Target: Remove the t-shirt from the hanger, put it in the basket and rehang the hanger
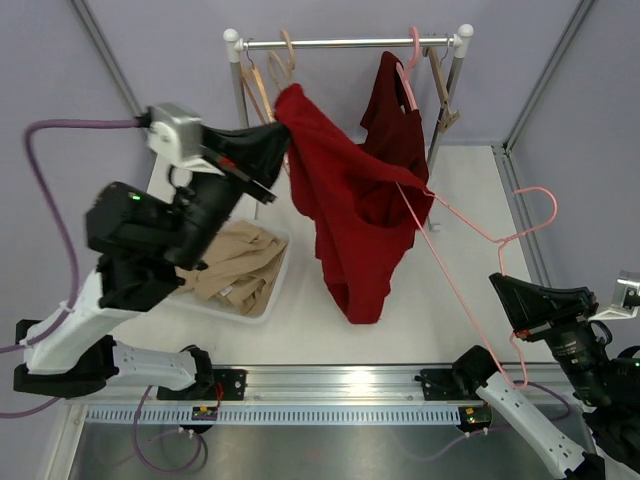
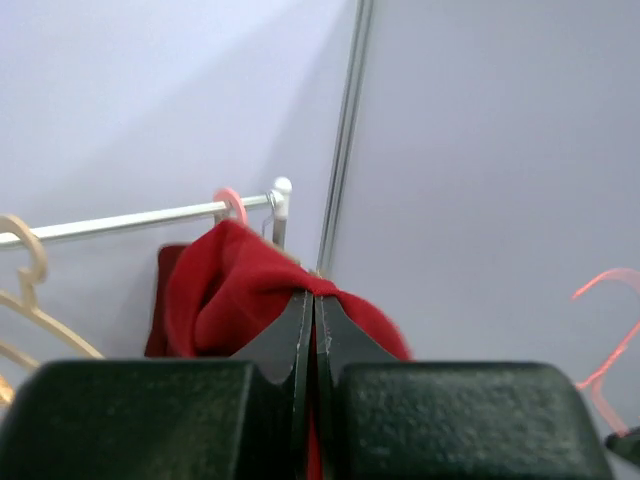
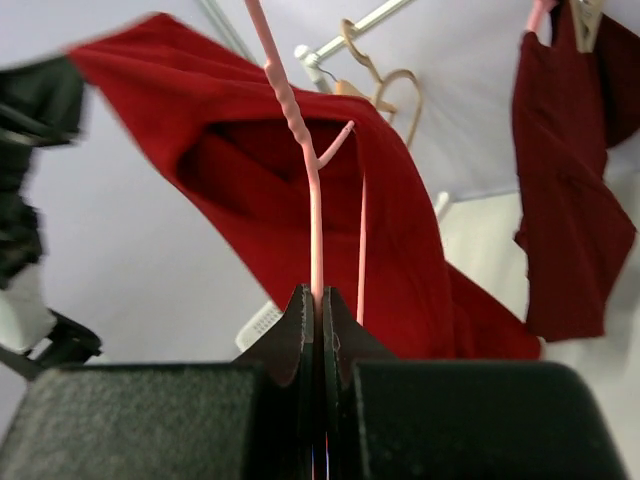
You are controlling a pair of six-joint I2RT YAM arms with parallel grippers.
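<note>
A bright red t-shirt (image 1: 345, 200) hangs in the air between my arms. My left gripper (image 1: 283, 135) is shut on its upper left corner and holds it high; the wrist view shows red cloth (image 2: 235, 290) pinched at the fingertips. A pink wire hanger (image 1: 470, 290) runs from inside the shirt's right side down to my right gripper (image 1: 497, 284), which is shut on it. In the right wrist view the hanger (image 3: 315, 220) rises from the closed jaws into the shirt's opening (image 3: 300, 170). One end of the hanger is still inside the shirt.
A clothes rack (image 1: 345, 43) stands at the back with wooden hangers (image 1: 262, 85) and a dark maroon garment (image 1: 395, 120) on a pink hanger. A white basket (image 1: 268, 290) with beige clothes sits at the left on the table.
</note>
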